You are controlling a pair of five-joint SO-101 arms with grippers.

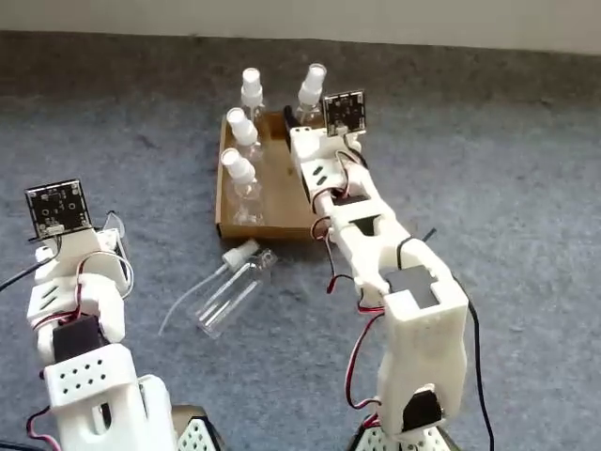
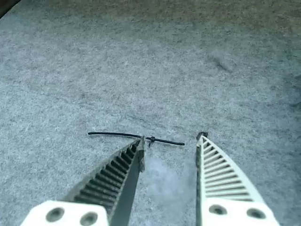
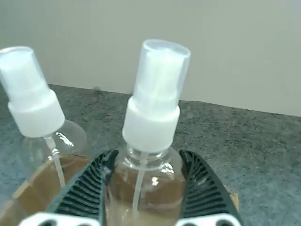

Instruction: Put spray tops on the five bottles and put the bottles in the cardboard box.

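Hovering at left with the left gripper partly open over grey carpet, beside a black zip tie. Lying flat on the carpet in the middle: 1 open bottle. Standing in the cardboard box: 4 bottles with spray tops. Clamping the far right bottle with the right gripper.

Box: we find the brown cardboard box mid-back on the grey carpeted tabletop.
Inside: four clear plastic spray-topped bottles stand upright; the far-right bottle is clasped by the right gripper.
In front: a fifth clear bottle lies on its side.
Near left: the left gripper, partly open, with a thin black cable tie just ahead of it.
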